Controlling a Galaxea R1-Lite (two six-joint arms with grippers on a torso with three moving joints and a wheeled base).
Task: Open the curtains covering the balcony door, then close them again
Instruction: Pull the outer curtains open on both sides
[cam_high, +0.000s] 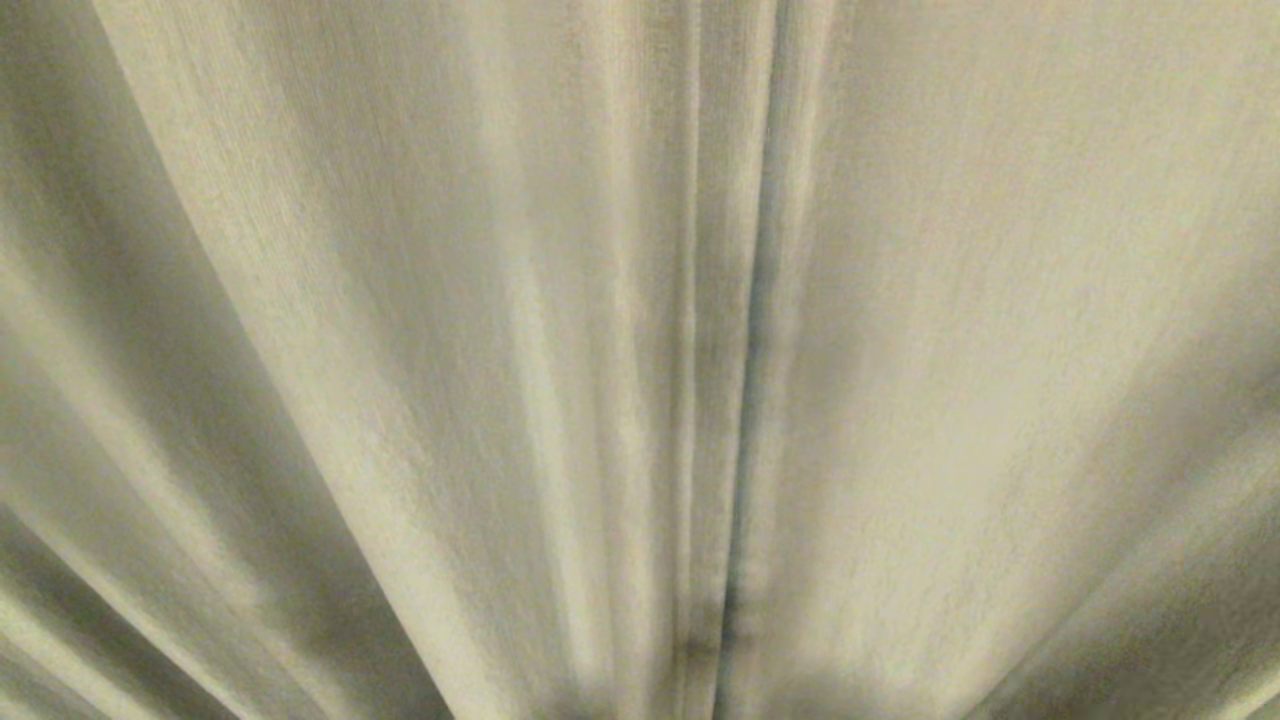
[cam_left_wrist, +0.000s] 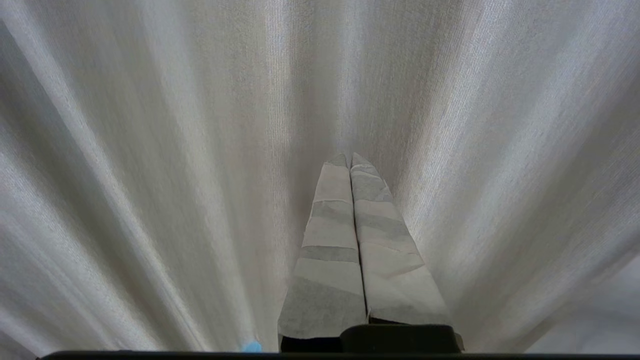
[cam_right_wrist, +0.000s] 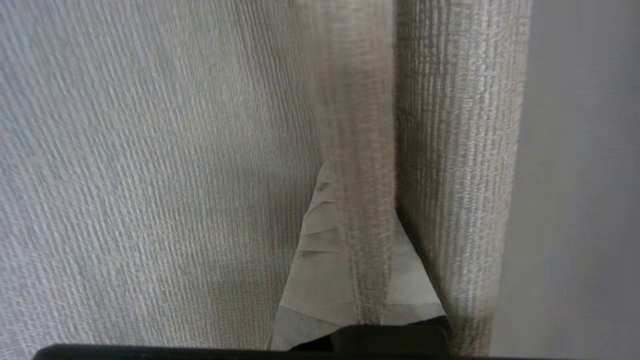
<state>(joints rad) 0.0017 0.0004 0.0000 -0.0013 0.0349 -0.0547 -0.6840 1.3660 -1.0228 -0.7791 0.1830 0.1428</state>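
Inspecting the scene, I found the curtains filling the head view from edge to edge, drawn shut, with the two beige panels meeting at a narrow dark seam right of centre; the balcony door was hidden behind them. My right gripper was pressed together on a hemmed vertical edge of the curtains, a strip of that cloth running down between its taped fingers. Beside that edge a plain grey surface showed, which I could not identify. My left gripper was closed on nothing, its tips just short of or touching the folds; I could not tell which. By my judgement the opening pull was the step in hand. Doing it well required a level sideways draw along the rail, no downward drag on the hooks, and a firm pinch, since the woven cloth looked liable to slip.
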